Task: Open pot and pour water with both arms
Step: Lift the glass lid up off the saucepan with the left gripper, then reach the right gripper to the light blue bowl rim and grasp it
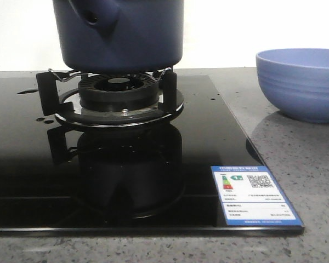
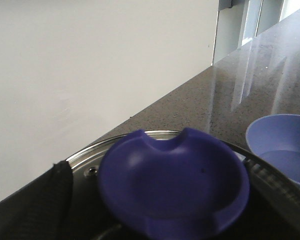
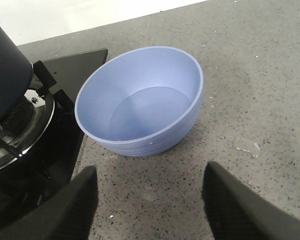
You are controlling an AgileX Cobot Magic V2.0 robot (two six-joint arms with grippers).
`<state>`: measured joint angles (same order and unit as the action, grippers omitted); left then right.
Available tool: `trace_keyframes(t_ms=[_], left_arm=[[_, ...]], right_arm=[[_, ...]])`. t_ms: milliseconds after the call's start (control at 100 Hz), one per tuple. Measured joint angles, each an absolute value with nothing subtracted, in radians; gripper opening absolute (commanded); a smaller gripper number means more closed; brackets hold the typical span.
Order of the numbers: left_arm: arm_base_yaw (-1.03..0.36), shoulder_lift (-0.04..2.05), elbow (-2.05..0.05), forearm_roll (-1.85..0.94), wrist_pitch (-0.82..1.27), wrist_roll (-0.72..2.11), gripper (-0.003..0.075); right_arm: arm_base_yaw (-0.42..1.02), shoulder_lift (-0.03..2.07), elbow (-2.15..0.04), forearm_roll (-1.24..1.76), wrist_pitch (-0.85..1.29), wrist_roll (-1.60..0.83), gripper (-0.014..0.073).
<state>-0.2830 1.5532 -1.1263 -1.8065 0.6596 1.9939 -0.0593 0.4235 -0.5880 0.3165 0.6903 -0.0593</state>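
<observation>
The dark navy pot [image 1: 120,33] stands on the gas burner [image 1: 118,93], its hollow handle [image 1: 93,16] pointing toward the camera. In the left wrist view the lid's steel rim [image 2: 90,157] and big navy knob [image 2: 175,185] fill the lower part. My left gripper [image 2: 155,172] straddles the knob, with one black finger [image 2: 57,200] a little apart from it and the other finger [image 2: 272,190] close by its edge. My right gripper [image 3: 150,172] is open and empty over the counter, just short of the pale blue bowl [image 3: 140,102]. The pot's side [image 3: 5,75] shows beside it. Neither gripper shows in the front view.
The pale blue ribbed bowl [image 1: 301,82] stands on the speckled grey counter [image 1: 296,153] right of the black glass hob [image 1: 22,164]. A blue-and-white energy label [image 1: 255,194] is stuck on the hob's front right corner. A white wall is close behind.
</observation>
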Motion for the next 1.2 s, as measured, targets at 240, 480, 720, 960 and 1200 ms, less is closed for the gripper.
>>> trace_keyframes(t_ms=[240,480,720,960,1200], left_arm=[[-0.283,1.582,-1.160,-1.806,0.668,1.994,0.0532],[-0.283,1.597,-1.168,-1.806,0.719,1.990,0.0380],[-0.281,1.599,-1.170,-1.806,0.748,1.990,0.0256],[-0.280,1.604,-1.172,-1.804,0.770,1.990,0.0238],[-0.280,1.602,-1.177,-1.794,0.770,1.985,0.0238]], right_arm=[[-0.059,0.424,-0.588,0.328,0.690,-0.059,0.0407],[-0.059,0.424,-0.588,0.331,0.690,-0.059,0.0407],[-0.059,0.424,-0.588,0.331,0.690,-0.059,0.0407],[-0.059,0.424,-0.588,0.331,0.690,-0.059,0.0407],[-0.059,0.424,-0.588,0.331,0.690,-0.059,0.0407]])
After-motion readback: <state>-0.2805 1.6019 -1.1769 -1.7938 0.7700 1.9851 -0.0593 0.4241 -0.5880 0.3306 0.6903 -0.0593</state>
